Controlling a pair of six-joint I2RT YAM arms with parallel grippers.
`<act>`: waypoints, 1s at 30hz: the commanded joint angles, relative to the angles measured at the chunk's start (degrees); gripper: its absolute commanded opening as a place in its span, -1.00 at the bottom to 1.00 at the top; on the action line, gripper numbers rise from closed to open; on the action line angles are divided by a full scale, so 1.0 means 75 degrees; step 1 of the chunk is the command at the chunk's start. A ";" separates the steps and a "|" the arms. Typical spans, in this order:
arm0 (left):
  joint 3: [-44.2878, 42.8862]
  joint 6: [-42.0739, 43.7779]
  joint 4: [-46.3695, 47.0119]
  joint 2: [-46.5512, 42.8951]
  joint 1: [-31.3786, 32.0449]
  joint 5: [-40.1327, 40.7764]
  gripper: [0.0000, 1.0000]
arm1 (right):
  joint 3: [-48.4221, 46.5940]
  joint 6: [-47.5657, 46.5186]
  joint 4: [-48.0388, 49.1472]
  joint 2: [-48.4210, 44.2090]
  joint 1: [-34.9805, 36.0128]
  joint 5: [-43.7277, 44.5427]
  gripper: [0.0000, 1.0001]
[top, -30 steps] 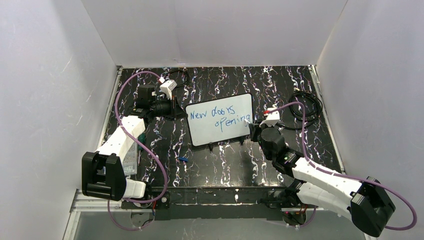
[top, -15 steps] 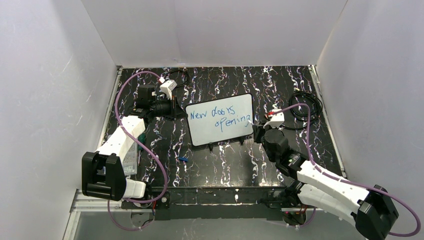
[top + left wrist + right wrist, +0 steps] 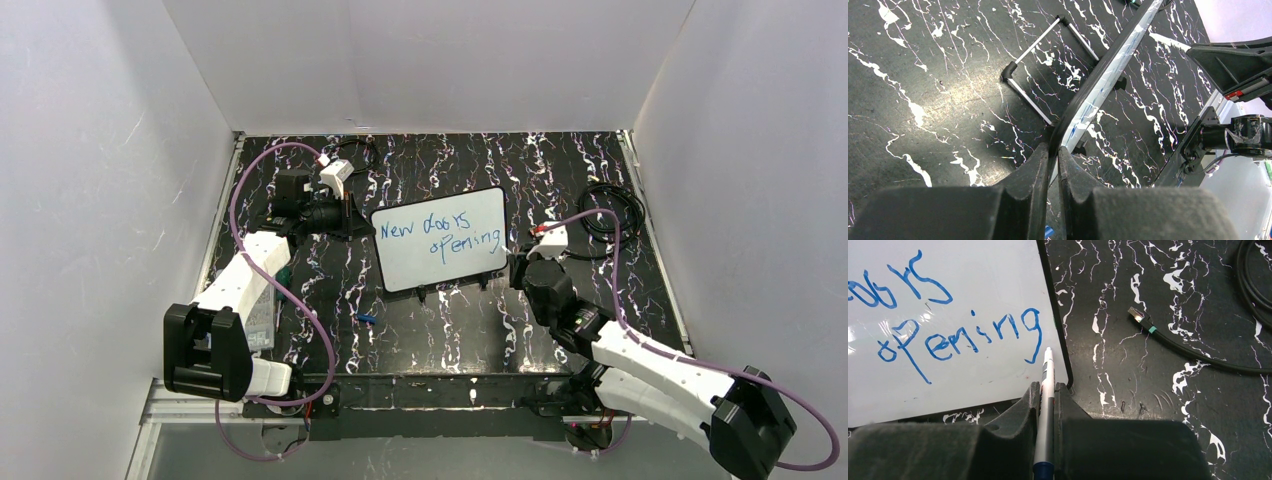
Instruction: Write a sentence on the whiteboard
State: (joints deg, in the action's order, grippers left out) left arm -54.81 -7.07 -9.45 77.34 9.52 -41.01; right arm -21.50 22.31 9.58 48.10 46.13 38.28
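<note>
Right arm (image 3: pixel 620 350) slid back toward 5 o'clock. Right jaws pinch pen (image 3: pixel 1047 365); sentence (image 3: pixel 440 237) at 10 o'clock from tip. Left jaws clamp whiteboard (image 3: pixel 430 272) 9 o'clock edge, on counter (image 3: pixel 450 330).

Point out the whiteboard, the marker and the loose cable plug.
whiteboard (image 3: pixel 412 266): top external view, bare white surface, lower left.
marker (image 3: pixel 1046 371): right wrist view, white barrel behind the tip.
cable plug (image 3: pixel 1134 313): right wrist view, metal connector end.
</note>
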 commanded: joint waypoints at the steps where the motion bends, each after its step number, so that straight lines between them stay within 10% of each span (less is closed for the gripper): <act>1: 0.0001 0.0026 -0.0015 -0.0298 0.0031 -0.0202 -1.00 | 0.0139 -0.0075 0.0650 0.0026 -0.0022 0.0181 -0.97; 30: 0.0007 -0.0022 -0.0017 -0.0279 0.0032 -0.0186 -1.00 | -0.0031 -0.0229 0.0435 0.0108 -0.0016 0.0007 -0.97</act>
State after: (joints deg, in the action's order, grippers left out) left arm -54.78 -7.07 -9.47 77.34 9.52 -41.06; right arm -20.01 20.80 14.59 50.87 46.13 38.63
